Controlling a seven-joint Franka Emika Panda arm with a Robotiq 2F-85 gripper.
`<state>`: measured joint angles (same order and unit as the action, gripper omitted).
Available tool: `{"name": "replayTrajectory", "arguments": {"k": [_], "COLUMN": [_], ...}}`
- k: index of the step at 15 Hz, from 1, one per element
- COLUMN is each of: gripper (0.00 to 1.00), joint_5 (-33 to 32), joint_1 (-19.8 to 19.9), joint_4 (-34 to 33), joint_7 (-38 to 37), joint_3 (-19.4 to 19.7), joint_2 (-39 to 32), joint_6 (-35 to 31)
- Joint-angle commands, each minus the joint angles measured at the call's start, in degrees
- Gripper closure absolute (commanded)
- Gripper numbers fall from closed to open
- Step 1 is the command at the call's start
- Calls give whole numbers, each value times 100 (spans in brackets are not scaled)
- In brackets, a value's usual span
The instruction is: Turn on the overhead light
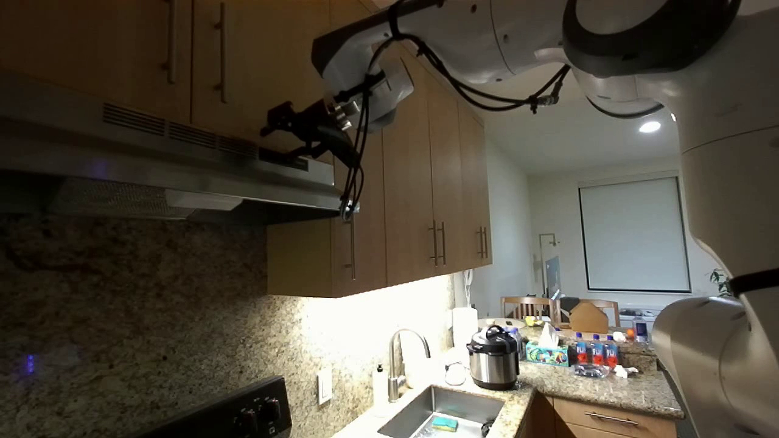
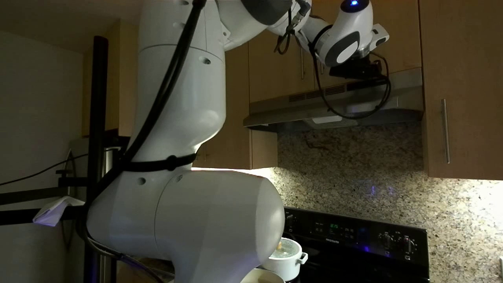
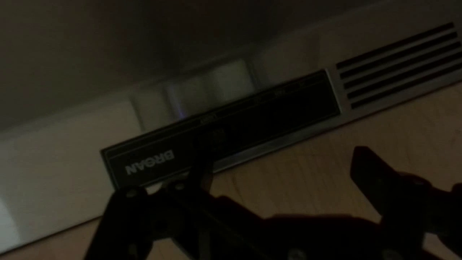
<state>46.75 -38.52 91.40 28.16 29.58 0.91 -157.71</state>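
The light switch (image 3: 213, 139), dim in the wrist view, sits on the hood's front in a black BROAN control panel (image 3: 149, 162), near one end of the stainless range hood (image 1: 152, 157). At the hood's front, the Robotiq gripper (image 3: 281, 159) has its fingers spread wide; one overlaps the panel's edge, contact unclear. A pale lamp cover (image 1: 204, 199) is on the hood's underside. Wooden cabinet doors (image 1: 261, 61) rise above the hood; below it stands a black Frigidaire stove (image 2: 342, 234).

Wood cabinets (image 1: 406, 182), speckled backsplash (image 1: 152, 298) (partly lit), pale window (image 1: 634, 234).
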Motion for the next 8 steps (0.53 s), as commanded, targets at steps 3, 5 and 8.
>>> {"name": "replayTrajectory", "arguments": {"k": [3, 5, 8], "gripper": [0, 0, 0], "joint_5": [-80, -70, -57], "joint_1": [-22, -21, -12], "joint_4": [251, 258, 195], "joint_7": [-127, -120, -102], "joint_3": [-31, -32, -20], "joint_2": [131, 114, 65], "joint_6": [19, 71, 112]}}
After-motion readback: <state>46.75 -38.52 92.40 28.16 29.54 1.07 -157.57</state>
